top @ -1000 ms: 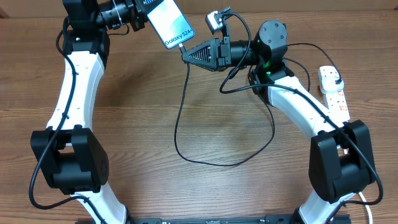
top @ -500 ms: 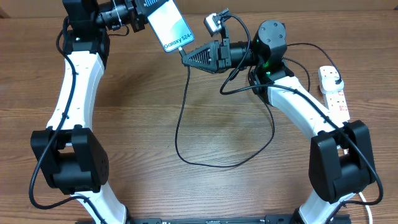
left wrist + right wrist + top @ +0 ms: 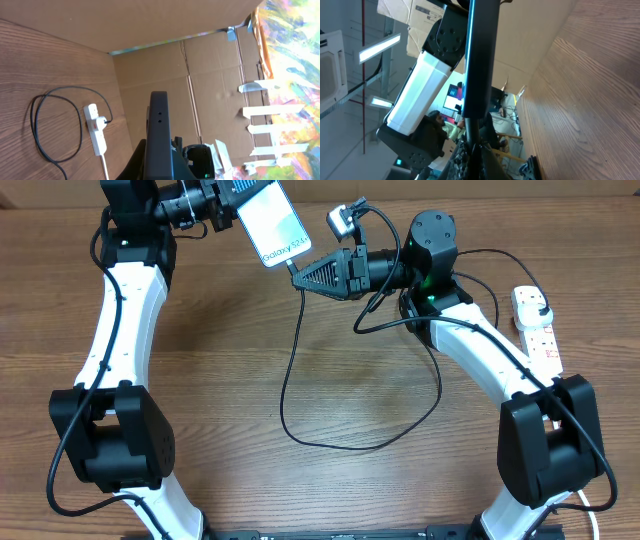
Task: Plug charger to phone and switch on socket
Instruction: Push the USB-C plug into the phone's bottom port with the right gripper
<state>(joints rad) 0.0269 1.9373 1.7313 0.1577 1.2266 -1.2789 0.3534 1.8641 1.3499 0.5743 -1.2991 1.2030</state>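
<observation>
My left gripper (image 3: 232, 202) is shut on the phone (image 3: 271, 222), held in the air at the top centre with its light screen up and the "Galaxy" end toward the right arm. The phone shows edge-on in the left wrist view (image 3: 161, 132) and in the right wrist view (image 3: 479, 60). My right gripper (image 3: 300, 271) is shut on the charger's connector tip, pressed at the phone's lower end. The black charger cable (image 3: 300, 370) loops down over the table and back to its plug in the socket (image 3: 536, 326), a white power strip at the right edge, also in the left wrist view (image 3: 96, 130).
The wooden table (image 3: 300, 480) carries only the cable loop and the strip. Cardboard walls (image 3: 210, 65) stand behind the table.
The phone and the right gripper have both barely moved, and the connector tip is still at the phone's lower end.
</observation>
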